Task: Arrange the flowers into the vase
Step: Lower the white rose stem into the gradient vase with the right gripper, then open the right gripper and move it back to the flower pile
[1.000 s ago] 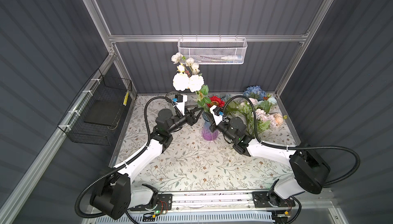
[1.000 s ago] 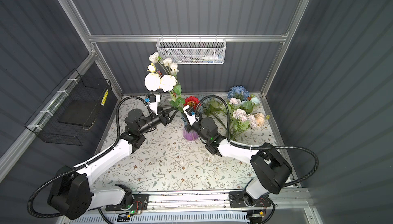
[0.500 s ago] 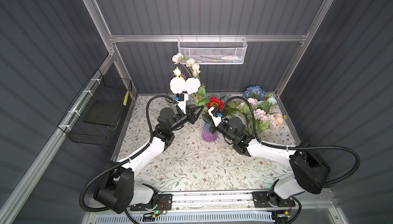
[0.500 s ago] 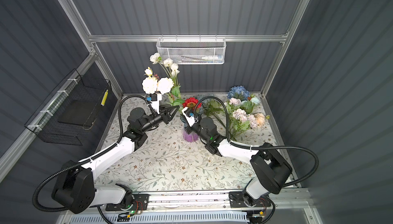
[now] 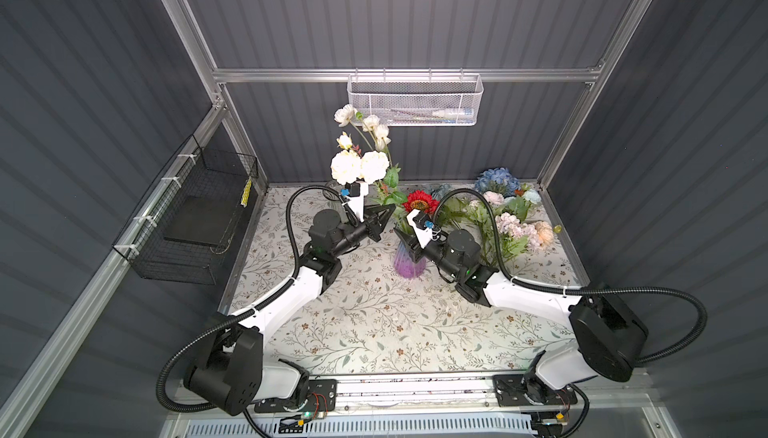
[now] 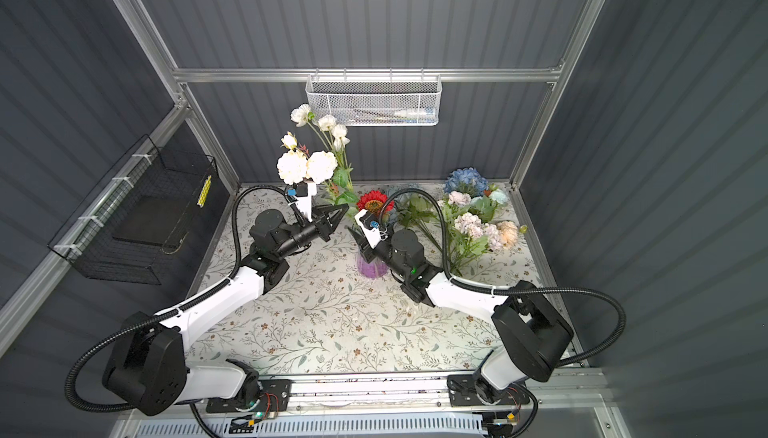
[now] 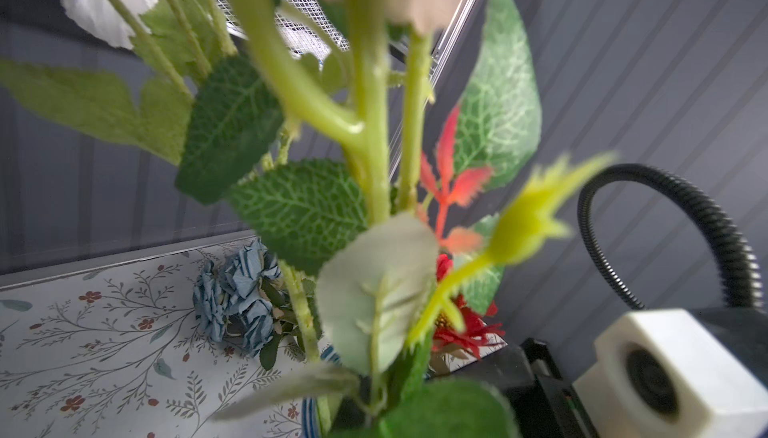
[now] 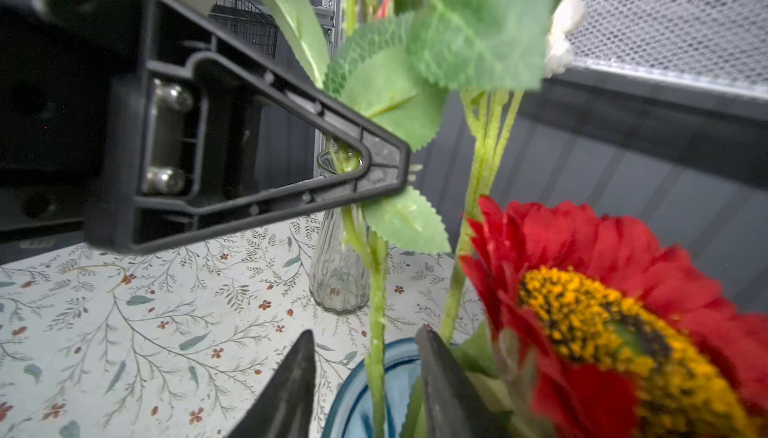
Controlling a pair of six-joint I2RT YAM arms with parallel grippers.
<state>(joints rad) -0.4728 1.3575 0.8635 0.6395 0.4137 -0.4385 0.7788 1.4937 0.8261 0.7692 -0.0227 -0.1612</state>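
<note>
— How many of everything do you make out?

— Two arms, two grippers, two vases. The purple vase (image 5: 409, 265) stands mid-table on the floral cloth (image 5: 374, 323). A clear glass vase (image 8: 338, 282) sits further back, near the wall. There are two baskets too: a white mesh basket (image 5: 415, 103) on the back rail and a black wire basket (image 5: 187, 223) on the side wall.

— And flowers?

— One red daisy (image 5: 419, 203) stands in the purple vase. Two white sprays rise over it, one with two big puffs and a small bloom, the other with three smaller blooms higher up. The rest lie in a heap (image 5: 511, 228) on the cloth to the right, with a blue hydrangea (image 5: 496, 180) at the far end. They're too tangled for me to count.

— Where's the white spray with the big puffs against the grippers?

— Its stem runs down to the mouth of the purple vase. The left gripper (image 5: 388, 210) has its jaws together on that stem, a little above the rim. The right gripper (image 8: 363, 334) sits lower, at the rim. Its jaws are parted with the same stem between them, and as far as I can see the stem touches neither finger.

— And the daisy?

— Just beside the right gripper, its head above that arm's wrist camera.
</note>
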